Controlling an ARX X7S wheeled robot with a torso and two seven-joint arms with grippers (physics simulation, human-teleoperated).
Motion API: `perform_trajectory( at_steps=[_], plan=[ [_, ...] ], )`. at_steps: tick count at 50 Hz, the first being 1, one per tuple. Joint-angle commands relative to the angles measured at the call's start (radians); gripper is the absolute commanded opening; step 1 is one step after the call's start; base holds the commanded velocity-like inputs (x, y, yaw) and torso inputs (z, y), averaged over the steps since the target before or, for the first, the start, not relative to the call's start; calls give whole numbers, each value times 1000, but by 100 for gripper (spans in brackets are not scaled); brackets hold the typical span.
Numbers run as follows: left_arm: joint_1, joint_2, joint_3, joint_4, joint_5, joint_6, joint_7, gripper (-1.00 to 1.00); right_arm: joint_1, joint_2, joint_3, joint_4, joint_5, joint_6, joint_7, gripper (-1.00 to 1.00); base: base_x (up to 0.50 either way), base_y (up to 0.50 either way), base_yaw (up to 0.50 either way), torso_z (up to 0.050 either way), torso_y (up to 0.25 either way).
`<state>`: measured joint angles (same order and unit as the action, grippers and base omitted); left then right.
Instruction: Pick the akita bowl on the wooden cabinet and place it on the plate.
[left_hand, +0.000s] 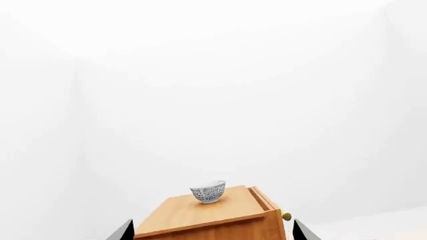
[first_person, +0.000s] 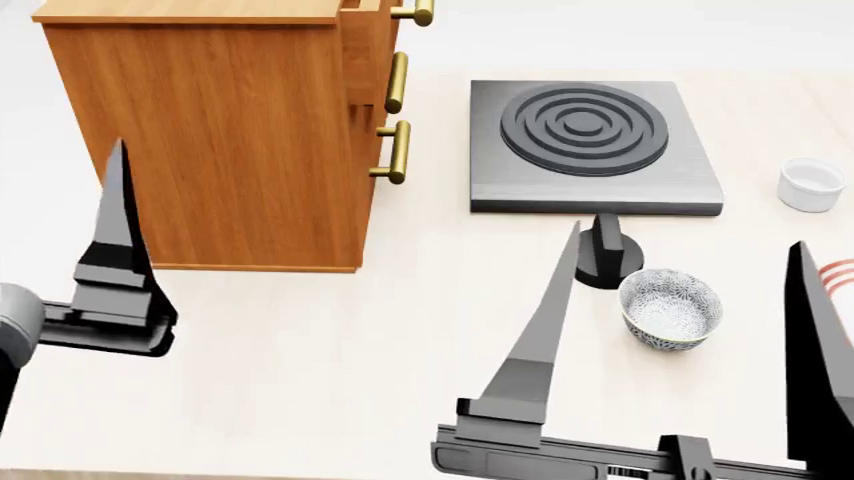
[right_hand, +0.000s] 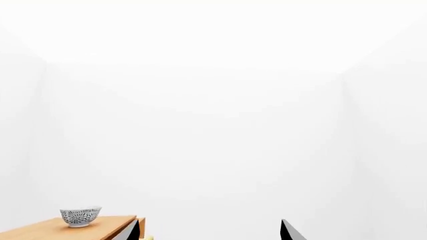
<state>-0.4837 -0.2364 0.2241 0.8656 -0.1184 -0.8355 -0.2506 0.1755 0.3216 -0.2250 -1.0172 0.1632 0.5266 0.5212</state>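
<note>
The akita bowl (left_hand: 208, 192) stands upright on top of the wooden cabinet (left_hand: 200, 220), empty as far as its rim shows. A second patterned bowl (first_person: 670, 308), also empty, sits on the pale surface (first_person: 334, 350) beside a black knob (first_person: 609, 255), before the stove plate (first_person: 587, 140). A small white cup (first_person: 811, 184) stands apart; the plate (first_person: 838, 272) peeks out behind the right claw (first_person: 681, 330). Both the right and the left claw (left_hand: 210, 231) are spread, holding nothing.
</note>
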Motion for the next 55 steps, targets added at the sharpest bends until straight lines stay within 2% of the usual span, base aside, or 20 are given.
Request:
perform_trajectory(
  at_steps=[1,3,11,12,13,17,24,34,55],
  plan=[
    [-266,14,13,24,-50,-227,40,100,13,11,-5,-21,10,23,21,100,0,0,0,0,0],
    [-314,12,24,7,-49,-263,42,100,14,13,-9,-20,12,22,24,100,0,0,0,0,0],
    [-315,11,24,7,-53,-264,39,100,17,24,-15,-19,21,19,39,100,0,0,0,0,0],
    [-465,17,41,-68,-68,-367,77,100,26,28,-23,-27,21,28,46,100,0,0,0,0,0],
    [-558,23,38,-83,-75,-382,84,100,29,35,-27,-28,28,27,56,100,0,0,0,0,0],
    [-623,23,57,-117,-79,-413,94,100,43,85,-54,-29,69,11,114,100,0,0,0,0,0],
    [-745,40,54,-182,-101,-467,121,100,124,278,-171,-29,219,-73,347,100,0,0,0,0,0],
    [-785,48,71,-197,-110,-469,125,100,227,443,-327,-28,296,-188,533,100,223,-4,0,0,0],
    [-773,53,97,-171,-127,-468,120,100,296,512,-423,-20,317,-239,619,100,498,-17,0,0,0]
  ],
)
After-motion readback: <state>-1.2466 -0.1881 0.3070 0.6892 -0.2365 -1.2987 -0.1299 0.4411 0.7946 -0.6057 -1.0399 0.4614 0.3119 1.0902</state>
